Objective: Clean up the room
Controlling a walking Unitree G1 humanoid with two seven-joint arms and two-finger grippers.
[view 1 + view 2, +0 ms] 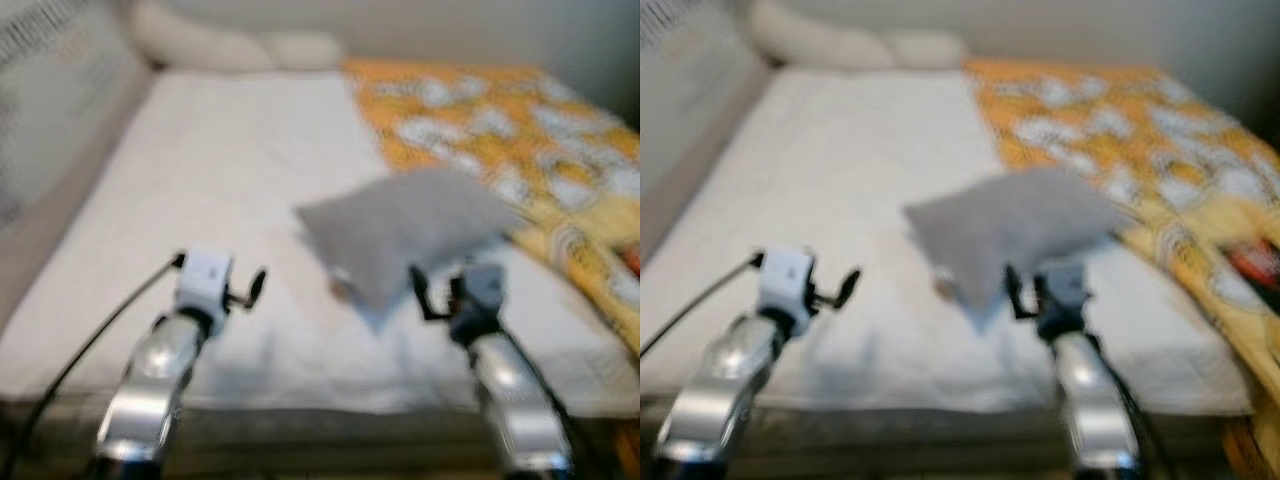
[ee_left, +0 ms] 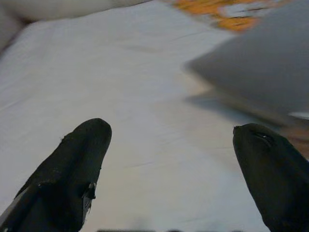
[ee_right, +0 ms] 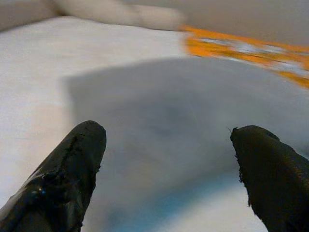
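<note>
Cushion (image 1: 405, 235) lies mid-bed (image 1: 200, 200); blanket (image 1: 520, 140) right of it; pillows (image 1: 230, 45) behind (at the head).

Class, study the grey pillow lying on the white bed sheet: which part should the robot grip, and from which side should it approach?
Grip the grey pillow's near corner, the one pointing toward the robot. The right gripper is open and already faces it across the white sheet, so a straight forward approach probably suits. That corner looks thin enough for the fingers; blur hides finer detail.

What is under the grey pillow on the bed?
The grey pillow lies on the white sheet, its far corner over the orange blanket. A small brownish bit peeks out at its near edge; anything else beneath is covered.
</note>
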